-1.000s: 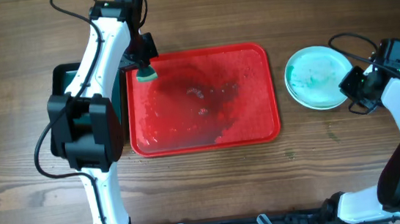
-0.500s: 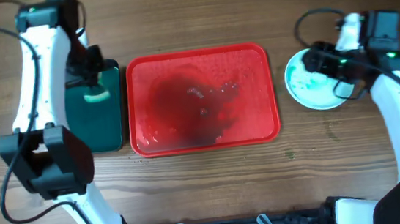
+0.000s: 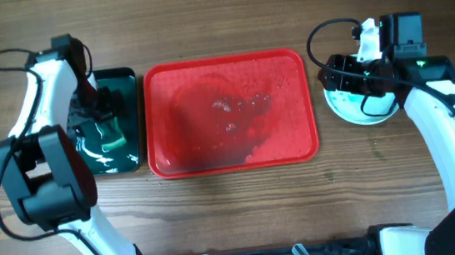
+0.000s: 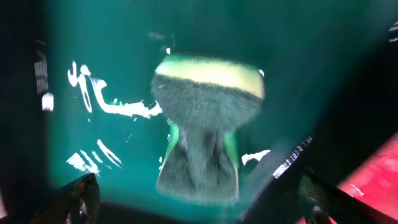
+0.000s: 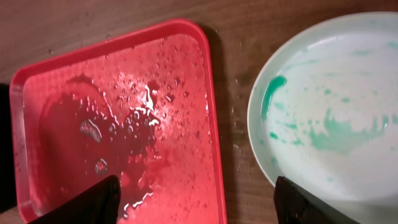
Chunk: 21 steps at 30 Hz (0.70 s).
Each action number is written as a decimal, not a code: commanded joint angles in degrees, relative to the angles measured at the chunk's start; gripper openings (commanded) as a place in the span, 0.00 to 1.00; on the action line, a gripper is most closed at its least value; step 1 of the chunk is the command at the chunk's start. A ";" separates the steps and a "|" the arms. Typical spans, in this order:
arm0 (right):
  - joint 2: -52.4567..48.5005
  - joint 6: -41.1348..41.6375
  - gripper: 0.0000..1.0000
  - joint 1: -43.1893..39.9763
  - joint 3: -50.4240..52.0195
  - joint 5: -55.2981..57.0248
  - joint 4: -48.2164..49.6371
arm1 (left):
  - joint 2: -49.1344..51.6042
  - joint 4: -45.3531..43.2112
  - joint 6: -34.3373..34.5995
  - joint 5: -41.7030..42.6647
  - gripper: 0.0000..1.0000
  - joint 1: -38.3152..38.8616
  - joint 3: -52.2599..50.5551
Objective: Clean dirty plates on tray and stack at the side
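The red tray [image 3: 231, 148] [image 5: 56, 87] lies mid-table, wet with droplets and a dark puddle, and no plates are on it. A pale plate [image 3: 351, 109] [image 5: 336, 112] with green smears rests on the wood just right of the tray, partly under my right arm. My right gripper [image 3: 329, 76] [image 5: 199, 205] hovers open over the gap between the tray's right rim and the plate, holding nothing. My left gripper [image 3: 104, 106] [image 4: 199, 202] is open above the dark green tray [image 3: 126, 78] [image 4: 93, 50]. The sponge [image 3: 113, 140] [image 4: 208, 118] lies loose there, just ahead of the fingertips [image 4: 78, 199].
Water glints on the green tray's floor. Bare wooden table [image 3: 235, 210] runs along the front and back of both trays. Cables loop off both arms near the back edge.
My left arm carried the sponge from the red tray's back-left corner to the green tray and let it go. My right arm swung in over the plate, and its jaws opened.
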State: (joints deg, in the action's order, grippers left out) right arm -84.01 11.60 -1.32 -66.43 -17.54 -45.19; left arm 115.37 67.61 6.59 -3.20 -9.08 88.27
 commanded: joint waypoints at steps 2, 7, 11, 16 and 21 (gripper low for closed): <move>3.61 -1.53 0.80 0.00 -7.02 0.96 -4.52 | -11.67 4.20 5.88 0.55 1.00 -0.04 10.91; 12.02 -5.11 0.80 -0.04 -19.08 2.03 -13.99 | -21.44 3.89 8.13 2.16 1.00 -0.04 11.39; 21.70 -5.35 1.00 -0.02 -22.29 1.99 -15.15 | -21.62 3.13 8.68 3.17 1.00 -0.09 11.39; 34.93 -1.11 1.00 -0.02 -22.27 2.05 -16.39 | -21.62 3.15 8.68 3.17 1.00 -0.09 11.39; 37.40 -2.73 1.00 -0.04 -21.94 9.81 -20.33 | -21.62 3.15 8.68 3.17 1.00 -0.09 11.39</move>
State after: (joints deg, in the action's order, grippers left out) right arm -46.87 9.10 -1.32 -88.14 -12.78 -65.45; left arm 93.67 70.87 14.33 -0.93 -9.06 99.50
